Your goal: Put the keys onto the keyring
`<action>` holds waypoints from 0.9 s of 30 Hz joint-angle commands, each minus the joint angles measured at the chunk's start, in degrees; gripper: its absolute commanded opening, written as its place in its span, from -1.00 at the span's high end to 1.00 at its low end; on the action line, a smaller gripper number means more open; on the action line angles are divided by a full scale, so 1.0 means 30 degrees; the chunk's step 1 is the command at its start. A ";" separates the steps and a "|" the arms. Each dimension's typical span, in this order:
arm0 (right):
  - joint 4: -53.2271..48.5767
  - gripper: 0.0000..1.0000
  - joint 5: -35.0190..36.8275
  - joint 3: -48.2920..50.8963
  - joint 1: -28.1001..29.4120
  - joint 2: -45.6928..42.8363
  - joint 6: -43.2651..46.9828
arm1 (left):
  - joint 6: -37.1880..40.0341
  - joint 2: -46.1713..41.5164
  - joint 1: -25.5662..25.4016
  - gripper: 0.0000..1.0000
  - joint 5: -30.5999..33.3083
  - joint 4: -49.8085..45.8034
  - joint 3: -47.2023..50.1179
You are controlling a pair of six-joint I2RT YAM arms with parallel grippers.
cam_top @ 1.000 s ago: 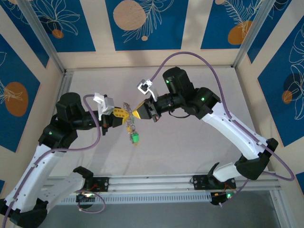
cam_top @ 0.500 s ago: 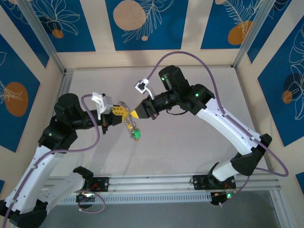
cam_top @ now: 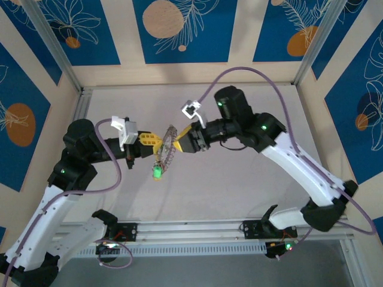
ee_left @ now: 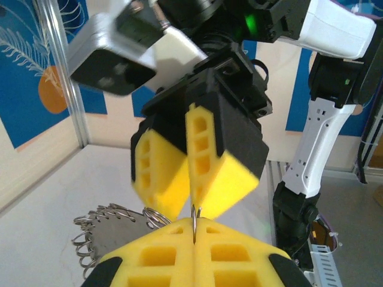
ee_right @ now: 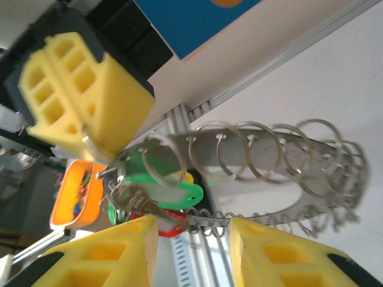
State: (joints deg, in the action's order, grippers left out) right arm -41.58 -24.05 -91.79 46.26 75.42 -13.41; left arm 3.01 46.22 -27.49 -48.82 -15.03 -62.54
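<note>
Top external: the left claw [cam_top: 157, 142] and the right claw [cam_top: 178, 143] are nose to nose above the middle of the table [cam_top: 239, 179], both arms reaching in from the near edge.
Left claw: pressed shut. In the left wrist view a thin wire loop of the keyring [ee_left: 114, 230] is pinched in the seam between its yellow fingers [ee_left: 161, 254].
Right claw: fingers apart. The right wrist view shows a plain gap between the two yellow pads [ee_right: 281, 257], and they are clamped on nothing.
Claw to claw: in the left wrist view the right claw's tips hang just over the left claw's tips, with the pinched wire rising between them.
Keyring: a grey band fringed with many small wire loops, held up off the table by the left claw. It is tilted on edge in the top view and lies squarely between the two claws.
Keyring's edge: in the right wrist view its spiky lower rim runs across the gap of the right claw, just beyond the pads.
Keys: bunched at the left-claw end of the band. A green head [ee_right: 173, 191] and a red head [ee_right: 173, 226] sit behind a bare metal key [ee_right: 137, 200].
Red head: just beside one right-claw pad; whether they touch cannot be told.
Green key from above: it dangles below the left claw, over the pale table.
Surround: blue-and-cream patterned wall panels [cam_top: 179, 30] stand behind the table.
</note>
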 commanded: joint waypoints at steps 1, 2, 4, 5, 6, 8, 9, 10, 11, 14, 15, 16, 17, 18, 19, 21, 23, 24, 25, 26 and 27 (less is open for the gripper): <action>0.0926 0.25 0.2184 0.0408 0.0885 -0.2075 0.1930 | -0.0709 -0.0360 -0.0192 1.00 -0.1372 0.1887 -0.0474; 0.1497 0.24 0.2269 0.0631 0.1308 -0.2467 0.2313 | -0.0990 -0.0375 -0.0212 1.00 -0.1541 0.2197 -0.0424; 0.2564 0.22 0.2225 0.0946 0.2049 -0.2847 0.2804 | -0.1526 -0.0432 -0.0188 1.00 -0.1791 0.2817 -0.0291; 0.2950 0.21 0.2059 0.0950 0.2367 -0.2780 0.3006 | -0.1820 -0.0474 -0.0212 1.00 -0.1925 0.3132 -0.0254; 0.3131 0.22 0.1880 0.0826 0.2648 -0.2580 0.3210 | -0.2107 -0.0511 -0.0212 1.00 -0.2059 0.3419 -0.0218; 0.3462 0.24 0.1834 0.0622 0.3061 -0.2098 0.3548 | -0.2584 -0.0504 -0.0205 1.00 -0.2382 0.3819 -0.0184; 0.3744 0.25 0.1865 0.0562 0.3177 -0.1869 0.3669 | -0.2862 -0.0520 -0.0205 1.00 -0.2609 0.4087 -0.0165; 0.3989 0.27 0.1872 0.0512 0.3212 -0.1702 0.3723 | -0.3131 -0.0473 -0.0199 1.00 -0.2825 0.4354 -0.0129; 0.4263 0.28 0.1865 0.0433 0.3213 -0.1563 0.3737 | -0.3422 -0.0460 -0.0207 1.00 -0.3072 0.4653 -0.0099; 0.4942 0.29 0.1952 0.0361 0.3269 -0.1379 0.3955 | -0.4219 -0.0435 -0.0213 1.00 -0.3628 0.5504 -0.0016; 0.5088 0.29 0.1946 0.0356 0.3314 -0.1407 0.4126 | -0.4652 -0.0434 -0.0213 1.00 -0.3798 0.6030 0.0110; 0.5209 0.29 0.1911 0.0401 0.3374 -0.1459 0.4230 | -0.4998 -0.0387 -0.0193 1.00 -0.3950 0.6505 0.0203; 0.5330 0.30 0.1798 0.0404 0.3414 -0.1468 0.4316 | -0.5334 -0.0375 -0.0206 1.00 -0.4057 0.6974 0.0305; 0.5365 0.30 0.1642 0.0386 0.3432 -0.1417 0.4378 | -0.5594 -0.0333 -0.0171 1.00 -0.4166 0.7328 0.0365; 0.5314 0.29 0.1422 0.0349 0.3447 -0.1363 0.4464 | -0.5713 -0.0314 -0.0213 1.00 -0.4204 0.7499 0.0395; 0.5319 0.32 0.1180 0.0477 0.3545 -0.1320 0.4665 | -0.5748 -0.0243 -0.0213 1.00 -0.4206 0.7635 0.0377; 0.5655 0.34 0.1066 0.0876 0.3748 -0.1476 0.4926 | -0.5733 -0.0200 -0.0211 1.00 -0.4250 0.7675 0.0342; 0.5877 0.33 0.1020 0.1113 0.3886 -0.1618 0.5130 | -0.5777 -0.0175 -0.0193 1.00 -0.4265 0.7674 0.0362; 0.6039 0.34 0.1038 0.1248 0.4034 -0.1759 0.5375 | -0.5777 -0.0159 -0.0207 1.00 -0.4261 0.7701 0.0362; 0.6228 0.35 0.1156 0.1421 0.4160 -0.1887 0.5493 | -0.5824 -0.0158 -0.0206 1.00 -0.4261 0.7733 0.0341; 0.6387 0.37 0.1274 0.1516 0.4186 -0.1967 0.5517 | -0.5896 -0.0170 -0.0202 1.00 -0.4279 0.7804 0.0342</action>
State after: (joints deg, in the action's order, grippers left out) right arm -24.77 -19.49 -88.36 57.80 71.09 0.80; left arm -13.28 45.91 -27.64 -60.36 3.97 -61.21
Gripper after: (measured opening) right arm 0.319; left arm 0.039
